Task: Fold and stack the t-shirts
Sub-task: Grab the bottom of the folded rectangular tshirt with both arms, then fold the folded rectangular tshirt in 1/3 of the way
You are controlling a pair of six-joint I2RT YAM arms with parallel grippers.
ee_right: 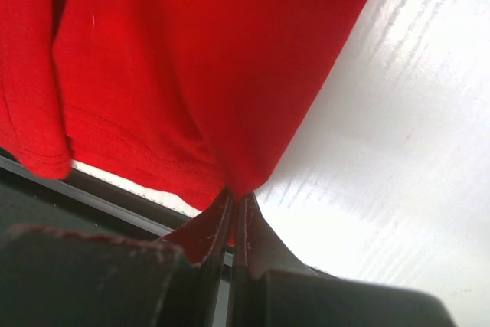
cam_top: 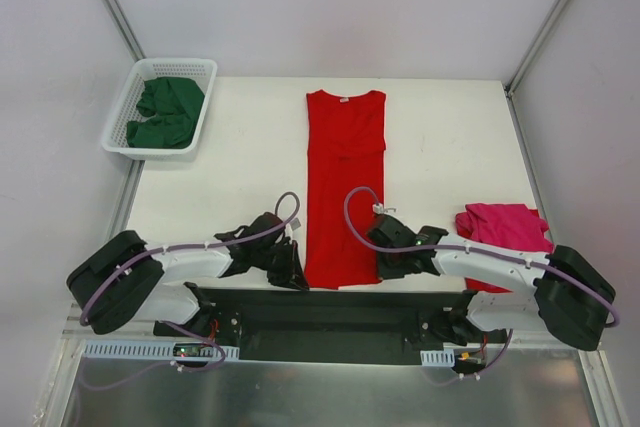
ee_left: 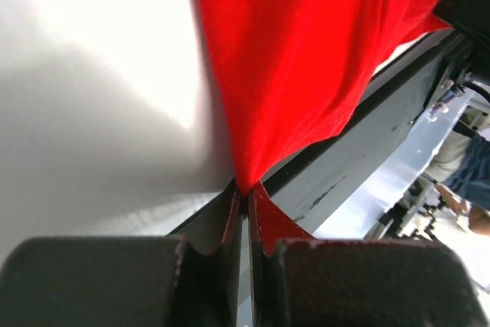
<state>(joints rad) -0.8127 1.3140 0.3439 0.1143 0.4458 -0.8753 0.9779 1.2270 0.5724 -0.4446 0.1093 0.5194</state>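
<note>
With left claw (ee_left: pixel 244 190) and right claw (ee_right: pixel 233 194) each pinched on a bottom corner of the red shirt (cam_top: pixel 344 187), lift evenly, carry toward upper centre, hem taut.

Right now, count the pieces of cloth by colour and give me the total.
Red t-shirts: 2
Magenta-pink t-shirt: 1
Dark green heap in the white basket: 1; how many shirts it holds cannot be told
Total: at least 4 pieces of cloth in view
</note>
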